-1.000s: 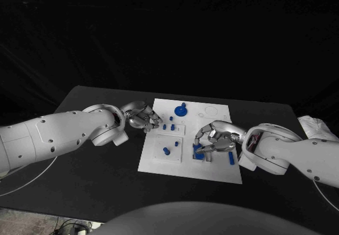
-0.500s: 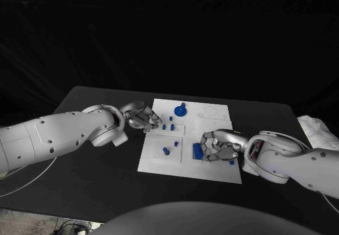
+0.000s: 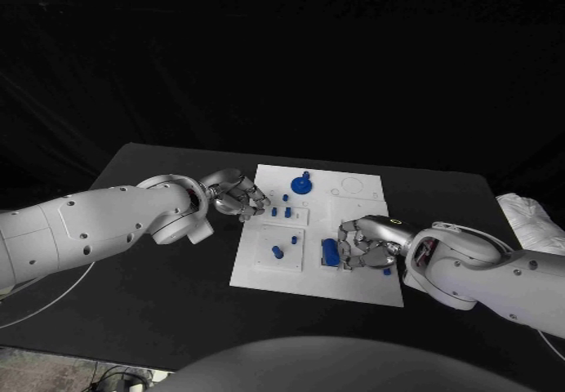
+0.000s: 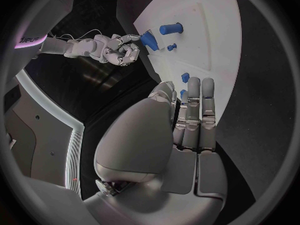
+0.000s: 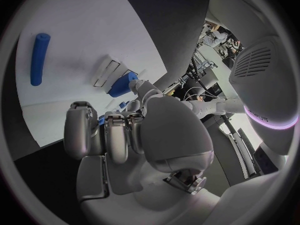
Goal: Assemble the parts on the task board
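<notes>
The white task board [image 3: 316,273] lies mid-table. My right hand [image 3: 367,245] hovers over its right half, fingers curled, fingertips just beside a blue block [image 3: 331,251]; the right wrist view shows that block [image 5: 123,85] at my thumb tip beside narrow slots. A blue rod [image 5: 39,59] lies flat on the board, its end peeking out under the hand [image 3: 386,271]. My left hand [image 3: 239,196] hovers at the board's left edge by two small blue pegs [image 3: 280,211], holding nothing, fingers side by side [image 4: 195,110].
A blue round knob [image 3: 301,184] stands near the board's far edge. More blue pegs [image 3: 279,251] stand in the near-left plate. A white cloth [image 3: 527,219] lies at the table's right edge. Black tabletop [image 3: 153,286] surrounds the board.
My right hand has sunk a little over the board, hovering beside the blue block and covering most of the rod. The left hand has stayed put.
</notes>
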Robot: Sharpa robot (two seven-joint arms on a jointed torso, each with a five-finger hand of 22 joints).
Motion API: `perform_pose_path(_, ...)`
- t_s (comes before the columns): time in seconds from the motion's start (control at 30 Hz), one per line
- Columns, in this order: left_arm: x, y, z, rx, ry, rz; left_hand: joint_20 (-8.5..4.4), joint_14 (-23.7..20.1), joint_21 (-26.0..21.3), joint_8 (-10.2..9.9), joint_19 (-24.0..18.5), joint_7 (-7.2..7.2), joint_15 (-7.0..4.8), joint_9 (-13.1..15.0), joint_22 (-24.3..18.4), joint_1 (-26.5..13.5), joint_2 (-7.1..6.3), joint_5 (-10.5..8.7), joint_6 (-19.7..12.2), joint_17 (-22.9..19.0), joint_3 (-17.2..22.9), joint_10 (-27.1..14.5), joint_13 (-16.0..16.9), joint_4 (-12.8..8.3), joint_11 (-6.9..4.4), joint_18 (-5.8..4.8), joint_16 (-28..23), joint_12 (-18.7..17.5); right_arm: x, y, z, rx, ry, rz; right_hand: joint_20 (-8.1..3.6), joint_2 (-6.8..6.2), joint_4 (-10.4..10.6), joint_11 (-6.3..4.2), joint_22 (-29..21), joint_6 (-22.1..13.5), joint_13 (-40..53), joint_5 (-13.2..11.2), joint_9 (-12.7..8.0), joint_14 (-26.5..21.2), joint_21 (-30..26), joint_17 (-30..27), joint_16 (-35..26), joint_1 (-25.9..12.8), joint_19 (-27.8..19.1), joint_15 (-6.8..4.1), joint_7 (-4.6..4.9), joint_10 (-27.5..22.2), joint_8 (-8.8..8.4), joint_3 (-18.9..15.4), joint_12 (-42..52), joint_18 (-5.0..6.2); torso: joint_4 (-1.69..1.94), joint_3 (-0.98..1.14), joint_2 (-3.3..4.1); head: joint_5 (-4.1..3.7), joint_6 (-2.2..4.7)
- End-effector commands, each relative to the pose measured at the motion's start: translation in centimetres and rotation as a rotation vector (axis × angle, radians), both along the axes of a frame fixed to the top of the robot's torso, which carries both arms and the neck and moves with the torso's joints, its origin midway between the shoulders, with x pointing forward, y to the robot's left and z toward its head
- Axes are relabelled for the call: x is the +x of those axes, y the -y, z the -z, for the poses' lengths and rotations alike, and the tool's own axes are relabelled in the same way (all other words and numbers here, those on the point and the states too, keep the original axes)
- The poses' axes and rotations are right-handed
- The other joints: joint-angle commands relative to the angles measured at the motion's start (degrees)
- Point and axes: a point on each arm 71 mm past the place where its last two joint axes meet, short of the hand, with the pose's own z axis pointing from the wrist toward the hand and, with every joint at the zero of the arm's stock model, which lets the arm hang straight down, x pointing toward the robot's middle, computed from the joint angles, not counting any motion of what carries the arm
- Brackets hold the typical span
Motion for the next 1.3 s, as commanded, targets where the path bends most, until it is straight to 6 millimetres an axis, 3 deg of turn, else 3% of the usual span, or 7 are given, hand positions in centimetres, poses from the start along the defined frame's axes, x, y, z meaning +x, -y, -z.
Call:
perform_pose_path(0.03, 0.0, 0.2, -0.1, -0.013, 0.008, 0.009, 0.11, -0.06, 0.25, 0.12, -0.13, 0.35, 0.19, 0.03, 1.53, 0.67, 0.11, 0.19, -0.06, -0.07, 0.35, 0.00, -0.07, 0.05, 0.18, 0.72, 0.35, 0.18, 0.0, 0.0, 0.2, -0.008, 0.033, 0.015, 0.15, -0.30, 0.34, 0.25, 10.62, 1.64, 15.09, -0.22, 0.91, 6.08, -0.16, 15.10, 0.20, -0.59, 0.25, 0.20, -0.09, 6.06, 1.20, 0.42, 0.22, 0.34, -0.01, 0.01, 0.00, 0.01, -0.01)
perform_pose_path(0.57, -0.1, 0.2, -0.1, -0.013, 0.006, 0.010, 0.11, -0.06, 0.26, 0.13, -0.14, 0.37, 0.19, 0.03, 1.53, 0.68, 0.09, 0.20, -0.05, -0.07, 0.36, -0.01, -0.08, 0.05, 0.18, 0.72, 0.36, 0.17, -0.1, 0.0, 1.1, -0.006, 0.007, 0.049, -0.17, -0.66, 1.32, -0.13, 10.57, 2.08, 15.09, -7.51, 2.44, 6.08, -0.33, 15.10, 0.20, -1.77, 0.37, -0.14, -0.55, 6.06, 2.53, 1.65, 0.22, 0.36, -0.03, 0.00, -0.04, 0.14, -0.01)
perform_pose_path(0.73, -0.1, 0.2, -0.1, -0.013, 0.007, 0.010, 0.11, -0.06, 0.26, 0.13, -0.14, 0.37, 0.19, 0.03, 1.53, 0.68, 0.09, 0.20, -0.05, -0.07, 0.36, -0.01, -0.08, 0.05, 0.18, 0.72, 0.36, 0.17, 0.0, 0.0, 1.2, -0.008, 0.009, 0.062, -0.25, -0.46, 1.40, -0.20, 10.58, 2.51, 15.09, -11.95, 2.97, 6.08, -0.36, 15.10, 0.20, -1.68, 0.43, -0.21, -0.65, 6.06, 3.05, 1.61, 0.22, 0.35, -0.03, 0.02, 0.00, 0.10, -0.01)
perform_pose_path(0.9, -0.1, 0.1, -0.2, -0.016, 0.012, 0.008, 0.11, -0.06, 0.26, 0.13, -0.14, 0.37, 0.19, 0.03, 1.53, 0.68, 0.09, 0.20, -0.05, -0.07, 0.36, -0.01, -0.08, 0.05, 0.18, 0.72, 0.36, 0.17, 0.0, 0.3, 1.0, 0.009, 0.024, 0.076, -0.31, -0.19, 2.29, -0.28, 10.58, 2.02, 15.09, -22.04, 3.45, 6.08, -0.41, 15.10, 0.20, -2.51, 0.52, -0.27, -0.77, 6.06, 3.41, -0.04, 0.22, 0.35, -0.03, 0.03, 0.04, 0.16, -0.01)
perform_pose_path(1.0, -0.1, 0.1, -0.2, -0.020, 0.017, 0.006, 0.11, -0.06, 0.30, 0.15, -0.15, 0.43, 0.20, 0.04, 1.54, 0.71, 0.08, 0.22, -0.01, -0.10, 0.43, 0.02, -0.08, 0.05, 0.20, 0.72, 0.40, 0.16, -0.1, 0.6, 0.7, 0.044, 0.039, 0.088, -0.28, 0.15, 3.57, -0.22, 10.63, -6.51, 15.09, -24.93, -1.00, 6.08, -0.31, 15.10, 0.20, -3.14, 0.66, -0.28, -0.64, 6.06, -3.43, -1.06, 0.22, 0.30, -0.04, 0.03, 0.03, 0.24, -0.01)
perform_pose_path(1.13, -0.1, -0.1, -0.3, -0.024, 0.022, 0.002, 0.11, -0.06, 0.30, 0.15, -0.15, 0.43, 0.20, 0.04, 1.54, 0.71, 0.08, 0.22, -0.01, -0.10, 0.43, 0.02, -0.08, 0.05, 0.20, 0.72, 0.40, 0.16, 0.0, 1.2, -0.2, 0.088, 0.047, 0.104, 0.16, 0.92, 7.36, 0.46, 10.85, -4.20, 15.09, -26.15, -12.14, 6.08, 0.29, 15.10, 0.20, -4.80, 1.08, 0.68, 0.39, 6.06, -15.40, -2.18, 0.22, 0.14, -0.05, 0.02, 0.02, 0.19, -0.01)
perform_pose_path(1.3, -0.1, -0.1, -0.3, -0.028, 0.028, -0.001, 0.11, -0.05, 0.32, 0.15, -0.15, 0.41, 0.19, 0.04, 1.54, 0.76, 0.04, 0.23, 0.00, -0.11, 0.46, 0.02, -0.08, 0.02, 0.19, 0.73, 0.43, 0.16, 0.7, 2.3, -2.2, 0.099, 0.038, 0.138, 0.63, 2.41, 12.80, 0.94, 11.26, 1.47, 15.09, -24.62, -22.19, 6.08, 1.62, 15.10, 0.20, -8.85, 1.86, 1.00, 0.98, 6.06, -23.50, -3.97, 0.22, -0.12, -0.03, 0.01, -0.02, -0.07, -0.01)
